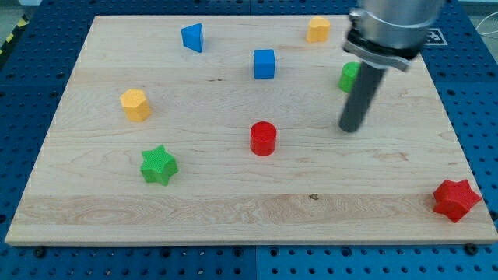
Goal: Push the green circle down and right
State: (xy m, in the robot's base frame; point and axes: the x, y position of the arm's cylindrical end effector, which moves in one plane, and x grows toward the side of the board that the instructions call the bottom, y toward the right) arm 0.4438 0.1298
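My tip [352, 128] rests on the bare wood of the surface [233, 210], and this hand is a plain rod — it has nothing to clench or release, so it grasps nothing and can only shove. The green circle [348, 75] lies just beyond it, on the far side and a touch to the left, partly hidden behind the rod's shaft, so I cannot tell whether the shaft brushes it. That placement is the trouble: the block must travel nearer and to the right, and my tip stands on the very side it has to move toward. Pushing from here would, I judge, send it farther away or to the left, toward the yellow block [317, 29] near the far edge. The tip needs to get round to the far-left flank of the circle first, and a careless detour could clip it on the way. An off-centre push on a round block may also let it roll aside off the tip. Farther out, the red cylinder [263, 138] sits well to the left, the blue cube [264, 63] far-left, and the red star [456, 199] at the near right corner — roughly down the intended path, though well apart.
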